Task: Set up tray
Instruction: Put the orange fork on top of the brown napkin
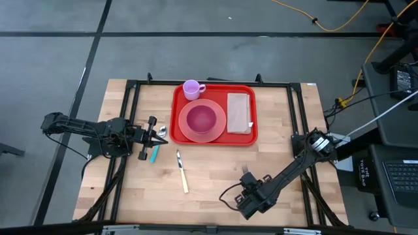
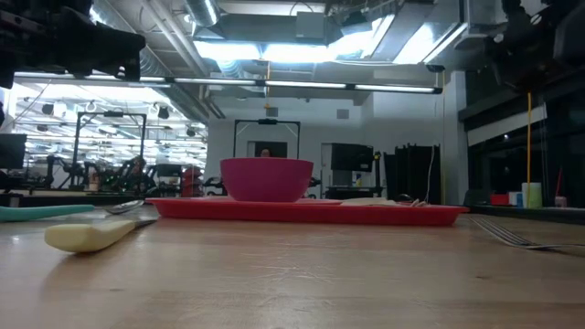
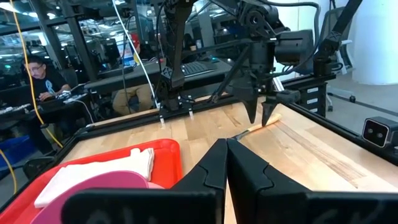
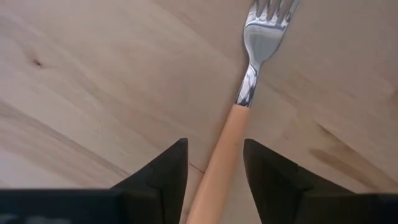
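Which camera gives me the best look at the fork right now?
Right wrist view: the fork fills it, handle between the right gripper's open fingers. High view shows it tiny; low view only the tines at the edge; left wrist, distantly.

fork (image 4: pixel 249 93) tines cut off, handle end hidden

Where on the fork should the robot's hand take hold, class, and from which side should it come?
Grip the fork on its long peach handle, from straight above. It lies flat on the table, and the right hand is already open with a finger on each side of the handle, well behind the metal tines.
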